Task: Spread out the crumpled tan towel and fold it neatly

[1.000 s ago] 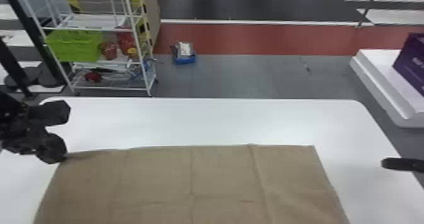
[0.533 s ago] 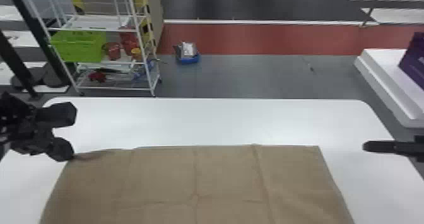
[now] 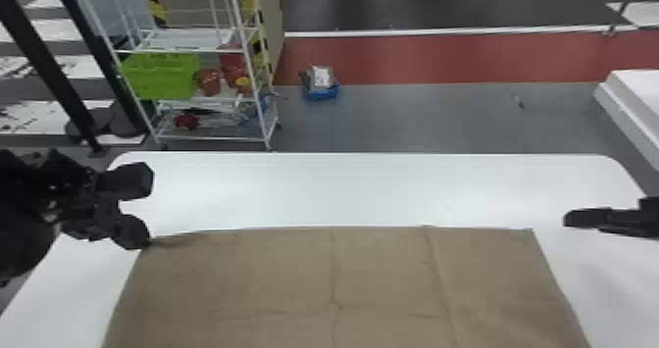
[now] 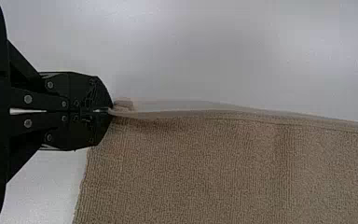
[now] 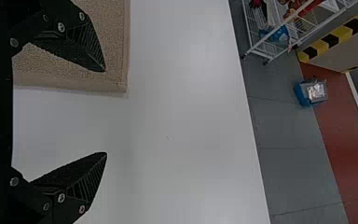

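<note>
White tabletop (image 3: 367, 190) carries the towel (image 3: 382, 283), spread at 6 o'clock. Left claw (image 3: 139, 236), 9 o'clock, grips its corner; right claw (image 3: 573, 218), 3 o'clock, stands open. On grey floor (image 3: 417, 116): rack (image 3: 215, 138), 11 o'clock, holds green crate (image 3: 159, 80), contents indiscernible; blue bin (image 3: 321, 95), 12 o'clock, contains a silvery item (image 3: 321, 76).

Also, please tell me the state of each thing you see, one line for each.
Tan towel: spread out, creased
Left fingers: shut on the towel's corner
Right fingers: open, empty
White rack: standing, loaded
Green crate: resting on the rack
</note>
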